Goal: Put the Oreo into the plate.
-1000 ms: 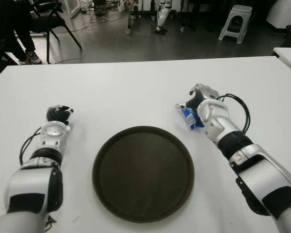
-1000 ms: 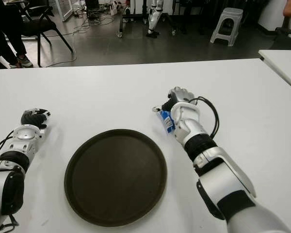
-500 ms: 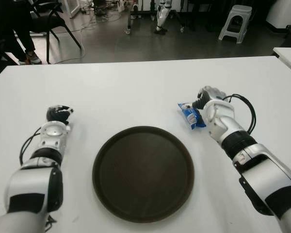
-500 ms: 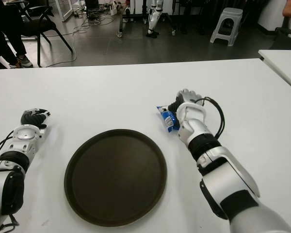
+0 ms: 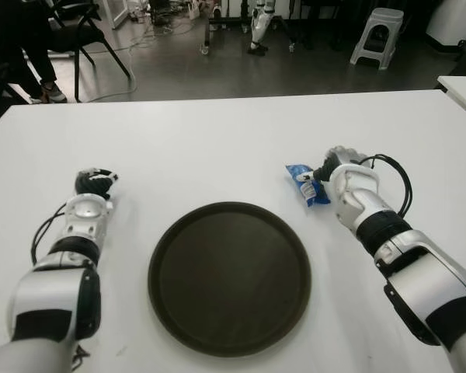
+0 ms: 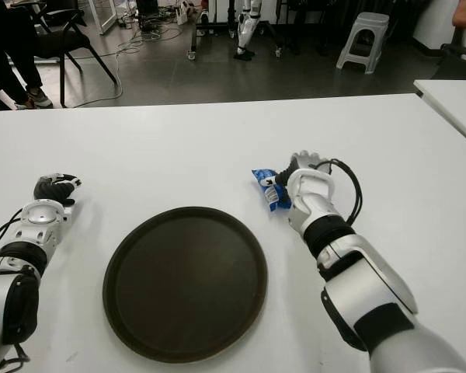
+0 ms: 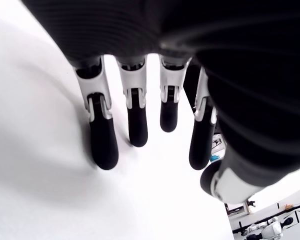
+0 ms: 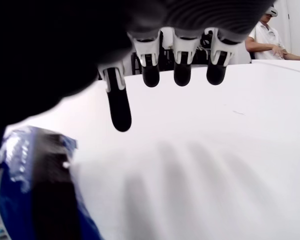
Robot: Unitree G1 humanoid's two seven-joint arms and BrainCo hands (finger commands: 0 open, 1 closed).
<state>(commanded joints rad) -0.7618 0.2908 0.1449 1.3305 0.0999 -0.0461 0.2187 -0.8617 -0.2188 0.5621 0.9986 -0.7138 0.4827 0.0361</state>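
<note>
The right hand (image 5: 340, 167), fingers loosely extended and gripping nothing, sits on the white desk (image 5: 217, 140) just beside the small blue Oreo packet (image 5: 304, 183), which lies touching its thumb side, outside the round dark brown plate (image 5: 228, 277). The left hand (image 5: 93, 183), fingers outstretched, shows well apart.

We are counting one blue foil Oreo packet (image 5: 305, 184) and one round dark brown plate (image 5: 228, 277). We are seeing two white tables (image 5: 217, 148).
</note>
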